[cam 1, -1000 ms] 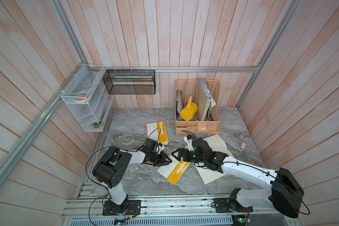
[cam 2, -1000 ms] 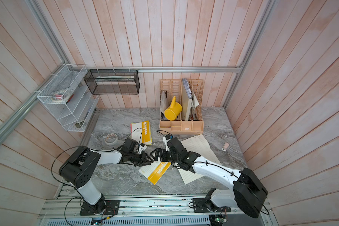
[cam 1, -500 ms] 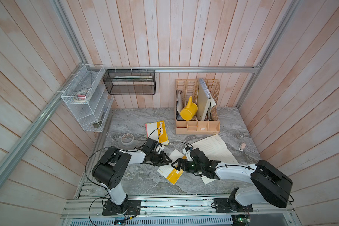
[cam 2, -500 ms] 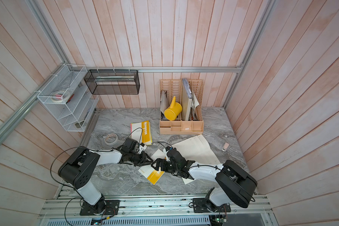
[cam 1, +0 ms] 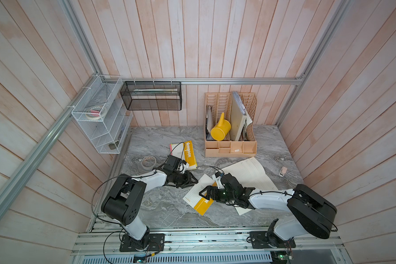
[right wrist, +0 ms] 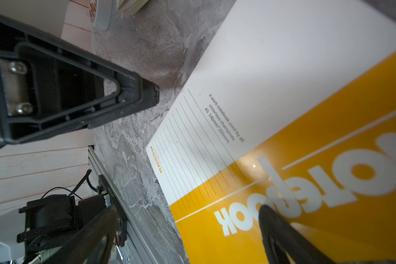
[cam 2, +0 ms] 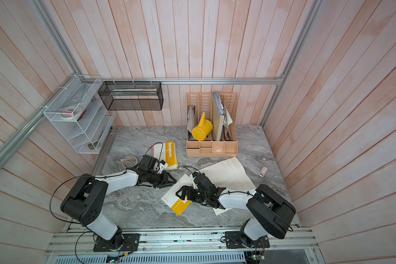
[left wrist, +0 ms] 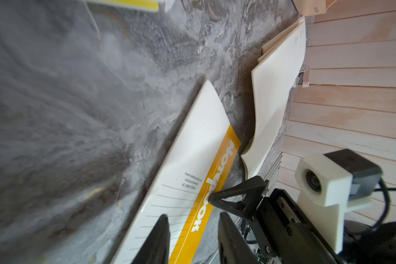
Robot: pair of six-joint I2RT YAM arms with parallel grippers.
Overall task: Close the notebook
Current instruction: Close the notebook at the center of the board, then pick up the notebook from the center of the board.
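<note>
The notebook [cam 1: 193, 194] lies toward the front middle of the desk [cam 1: 160, 205], between the two arms. Its white cover [left wrist: 192, 141], with the yellow band lettered "Notebook", faces up on the left arm's side. The cover is bowed rather than flat. The cream lined pages [cam 1: 249, 173] belong to a separate open notebook, partly under the right arm. With the cover bowed like that, the closing looks unfinished to me.

The right end effector [right wrist: 209, 150] hangs low over the yellow band with its jaws wide apart. One fingertip [right wrist: 268, 212] rests on the lettering and the other is out past the cover's edge, over bare marble. That looks like pinning or pressing the cover, not pinching it.

The left end effector [left wrist: 193, 214] sits just beside the cover's far corner, fingers parted and nothing clamped between them. I'd guess it is placed to steady or nudge that edge.

Behind the left arm lie another, closed notebook [cam 1: 189, 152] and a tape roll [cam 1: 148, 161]. The file organiser [cam 1: 230, 146] holding a yellow watering can [cam 1: 220, 131] stands at the back, well apart.
</note>
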